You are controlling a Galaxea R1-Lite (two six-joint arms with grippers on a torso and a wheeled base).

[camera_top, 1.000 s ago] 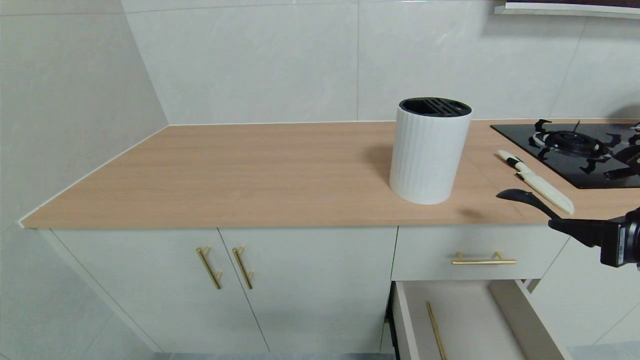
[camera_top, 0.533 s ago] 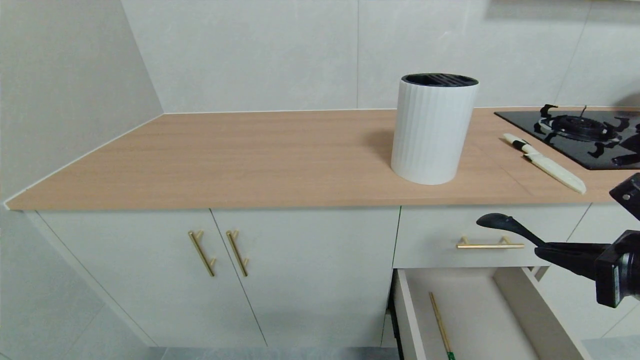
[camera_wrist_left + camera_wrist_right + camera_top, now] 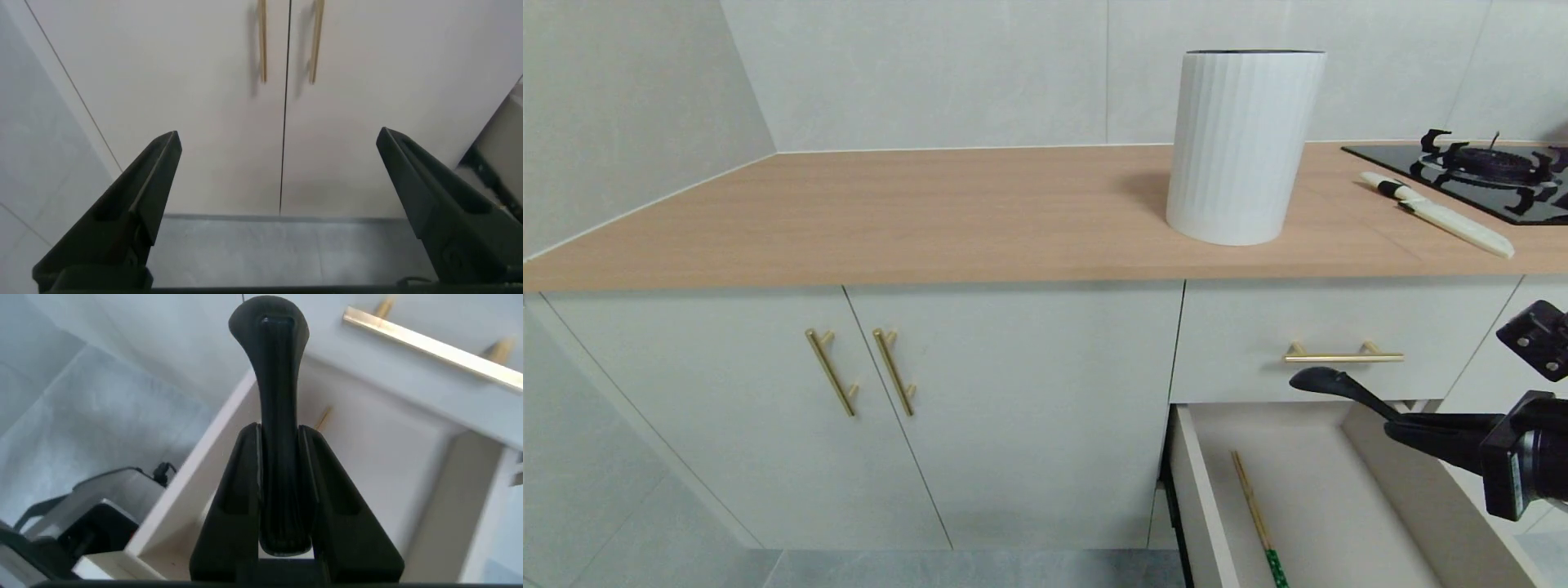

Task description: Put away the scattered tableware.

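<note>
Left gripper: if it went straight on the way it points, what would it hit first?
Most likely the cabinet doors, low down, below their gold handles and just above the floor. The open left gripper has nothing between it and them; how far off is unclear.

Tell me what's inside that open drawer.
Chopsticks lie on the drawer floor. The right gripper, holding a black spoon, covers part; the front end is cut off.

Pale tiled wall (image 3: 931, 73), wooden countertop (image 3: 890, 212), white cabinets (image 3: 1013, 408), grey floor (image 3: 972, 567)
</note>
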